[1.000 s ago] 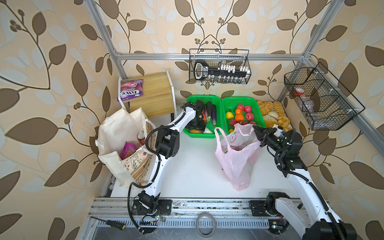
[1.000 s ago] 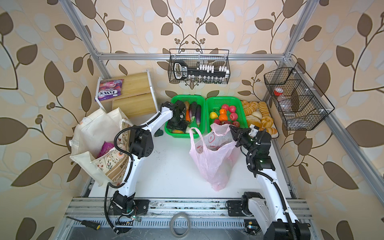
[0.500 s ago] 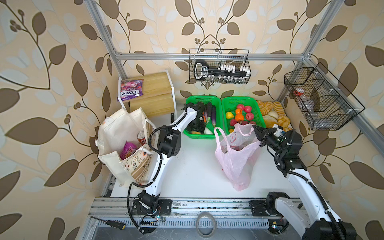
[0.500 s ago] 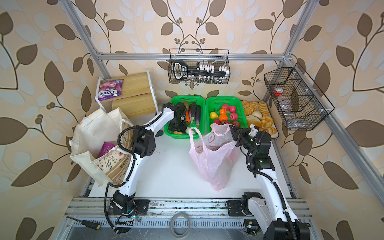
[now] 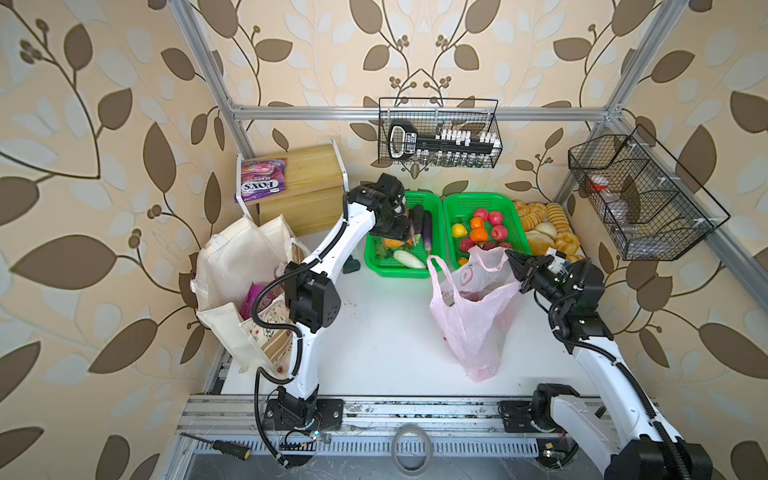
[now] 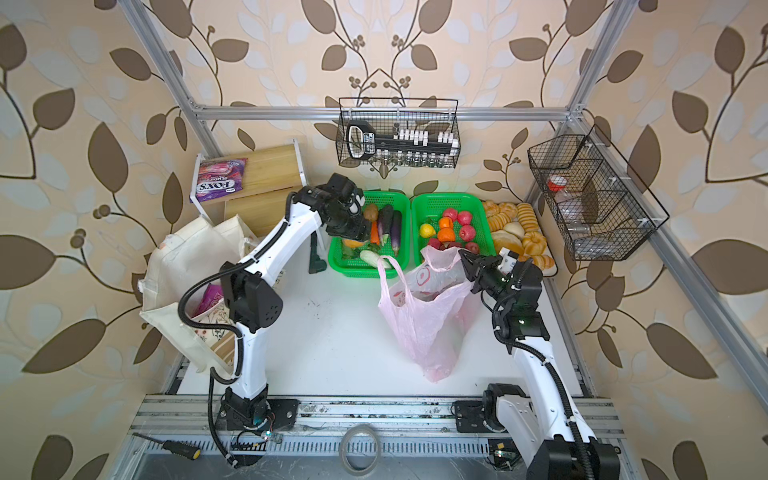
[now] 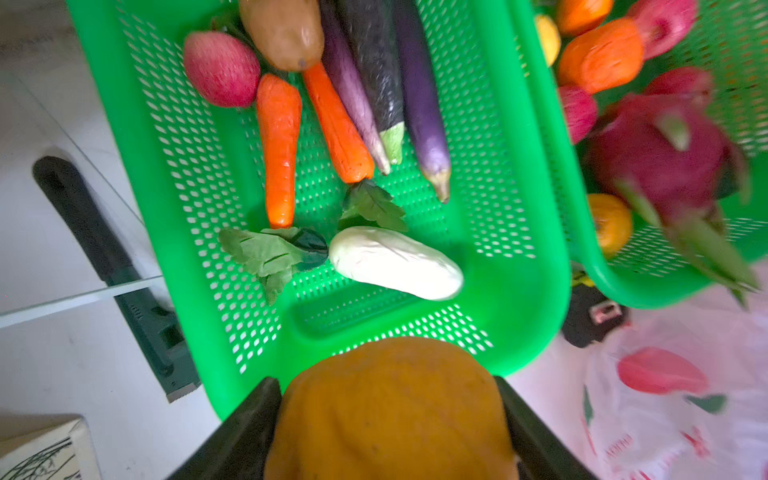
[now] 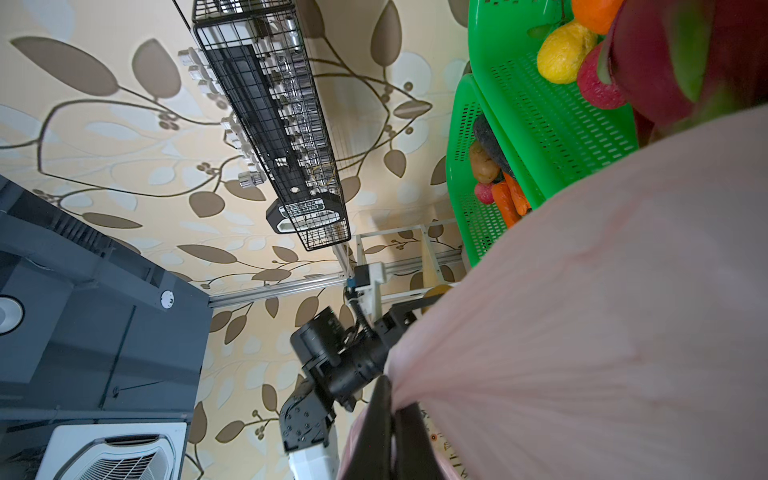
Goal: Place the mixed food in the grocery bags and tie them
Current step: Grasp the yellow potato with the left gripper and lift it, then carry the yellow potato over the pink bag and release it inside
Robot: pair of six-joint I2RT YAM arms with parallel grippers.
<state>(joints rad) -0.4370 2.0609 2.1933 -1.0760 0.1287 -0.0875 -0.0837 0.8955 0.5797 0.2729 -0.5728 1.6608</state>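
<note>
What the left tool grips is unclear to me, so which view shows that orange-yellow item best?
The left wrist view: the orange-yellow item fills the foreground between the fingers of the left tool. Both top views show only a sliver of it under the tool. The right wrist view is mostly pink bag.

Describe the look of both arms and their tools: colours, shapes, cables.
The left arm and right arm share smooth white links joined by boxy black joint housings, and a black corrugated cable loops along the outside of each. The left tool and right tool are black, with flat tapering fingers. Black bases sit on a grey metal rail.
</note>
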